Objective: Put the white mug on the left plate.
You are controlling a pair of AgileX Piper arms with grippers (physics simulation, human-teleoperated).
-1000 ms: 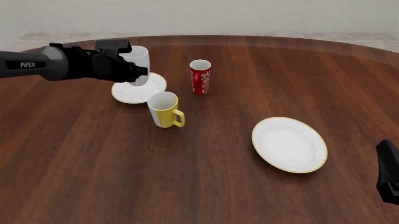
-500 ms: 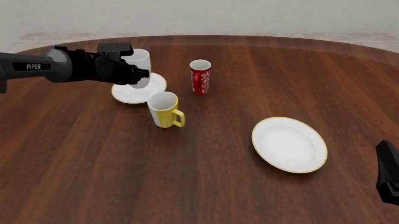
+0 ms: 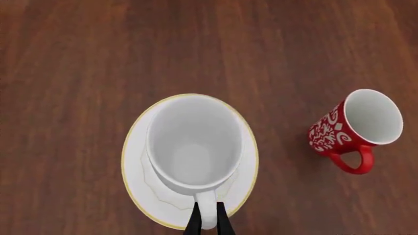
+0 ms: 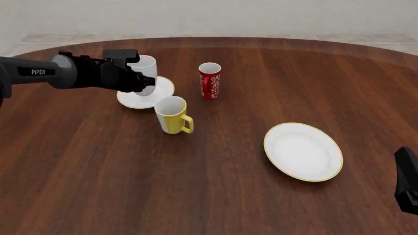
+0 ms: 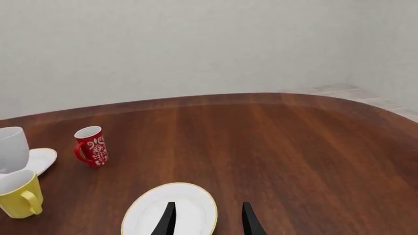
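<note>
The white mug point(image 4: 148, 72) stands upright over the small gold-rimmed left plate point(image 4: 138, 100). My left gripper point(image 4: 136, 81) is shut on its loop handle. In the left wrist view the mug point(image 3: 194, 147) is centred over the plate point(image 3: 135, 177), and the gripper point(image 3: 207, 225) pinches the handle. I cannot tell whether the mug's base touches the plate. My right gripper point(image 5: 207, 221) is open and empty, off to the right of the larger plate point(image 5: 179, 203). In the front view only a part of the right arm point(image 4: 406, 186) shows at the right edge.
A yellow mug point(image 4: 172, 115) stands just in front of the small plate. A red patterned cup point(image 4: 210, 81) stands to the plate's right. The larger gold-rimmed plate point(image 4: 302, 151) lies at the front right.
My left gripper has lowered the white mug, still held by the handle, down toward the small plate. The right arm has not moved.
</note>
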